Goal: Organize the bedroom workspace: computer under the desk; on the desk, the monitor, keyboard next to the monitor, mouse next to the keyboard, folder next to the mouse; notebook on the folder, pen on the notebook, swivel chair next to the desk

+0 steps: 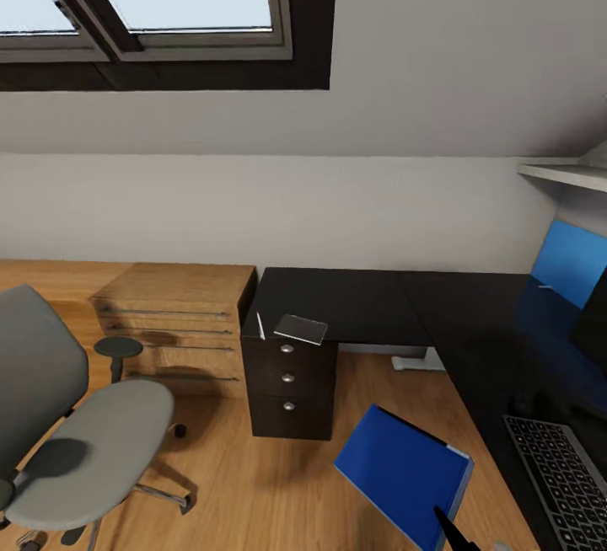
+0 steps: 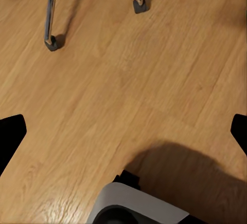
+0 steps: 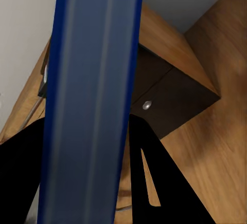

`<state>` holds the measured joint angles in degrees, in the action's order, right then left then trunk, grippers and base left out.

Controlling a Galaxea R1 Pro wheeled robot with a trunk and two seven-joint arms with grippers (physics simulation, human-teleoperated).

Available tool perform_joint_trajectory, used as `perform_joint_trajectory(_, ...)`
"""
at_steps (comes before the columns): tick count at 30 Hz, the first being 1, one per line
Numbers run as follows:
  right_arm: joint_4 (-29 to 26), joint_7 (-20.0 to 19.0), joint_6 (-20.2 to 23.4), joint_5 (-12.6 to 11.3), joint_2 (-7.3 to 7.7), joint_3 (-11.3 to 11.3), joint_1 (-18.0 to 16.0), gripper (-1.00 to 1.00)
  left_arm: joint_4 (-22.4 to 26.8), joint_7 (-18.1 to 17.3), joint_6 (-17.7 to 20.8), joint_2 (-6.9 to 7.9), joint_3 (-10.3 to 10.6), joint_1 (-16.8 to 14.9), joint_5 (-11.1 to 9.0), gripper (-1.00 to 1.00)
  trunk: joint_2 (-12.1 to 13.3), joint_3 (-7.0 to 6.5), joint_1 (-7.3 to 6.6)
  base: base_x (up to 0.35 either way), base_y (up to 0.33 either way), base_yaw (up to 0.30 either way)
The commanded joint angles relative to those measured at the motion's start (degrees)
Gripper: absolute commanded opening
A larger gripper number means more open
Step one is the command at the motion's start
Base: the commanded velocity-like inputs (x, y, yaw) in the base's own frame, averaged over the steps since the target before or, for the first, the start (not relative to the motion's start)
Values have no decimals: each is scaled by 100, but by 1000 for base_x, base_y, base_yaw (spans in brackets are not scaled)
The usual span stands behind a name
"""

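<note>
Folder point(image 1: 405, 475) — bright blue, thin white edge — hangs tilted above the wood floor point(image 1: 253, 484), just beside the front edge of the black surface point(image 1: 472, 340) of the desk, held at its lower corner by the right gripper point(image 1: 451, 530), whose dark fingers point(image 3: 154, 183) are clamped on either side of it in the right wrist view. No writing or brand can be read anywhere. The notebook point(image 1: 301, 328) and the white pen point(image 1: 260, 326) lie near each other on the surface above the drawer unit point(image 1: 289, 382); the keyboard point(image 1: 561, 475) lies at the right. The swivel chair point(image 1: 76, 425) stands well apart at the left. The left gripper point(image 2: 123, 131) points down at the floor, fingers wide — near the chair's chrome legs point(image 2: 50, 13).
</note>
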<state>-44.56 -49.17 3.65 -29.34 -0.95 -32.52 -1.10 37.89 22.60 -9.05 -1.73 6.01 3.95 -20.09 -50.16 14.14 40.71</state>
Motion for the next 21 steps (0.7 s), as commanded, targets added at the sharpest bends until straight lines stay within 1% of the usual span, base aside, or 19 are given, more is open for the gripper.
perform_joint_trajectory(1,2,-35,47,-32,-4,-19,-6,-100,8,34,-27,6,32,0,-62,100,37,-12,-22,0,0,-53)
perform_joint_trajectory(13,13,-72,60,-73,-37,-32,-6,-100,8,34,-18,6,32,0,-56,100,518,-228,-285,0,0,-9)
perform_joint_trajectory(16,11,-226,73,-83,-38,-34,-7,-100,9,34,-18,6,32,0,-56,100,638,-281,-351,0,0,0)
perform_joint_trajectory(17,14,-632,72,-80,-44,-33,-7,-100,8,34,-18,4,32,0,-56,100,678,-299,-373,0,0,0)
perform_joint_trajectory(19,16,-780,68,-75,-49,-34,-5,-100,8,34,-18,0,32,0,-56,100,758,-335,-417,0,0,0)
perform_joint_trajectory(20,16,-876,73,-69,-72,-33,-7,-100,8,34,-21,-2,32,0,-56,100,758,-335,-417,0,0,0)
perform_joint_trajectory(21,3,-885,75,-62,-75,-24,-5,-100,8,34,-25,-7,32,0,-56,100,758,-335,-417,0,0,0)
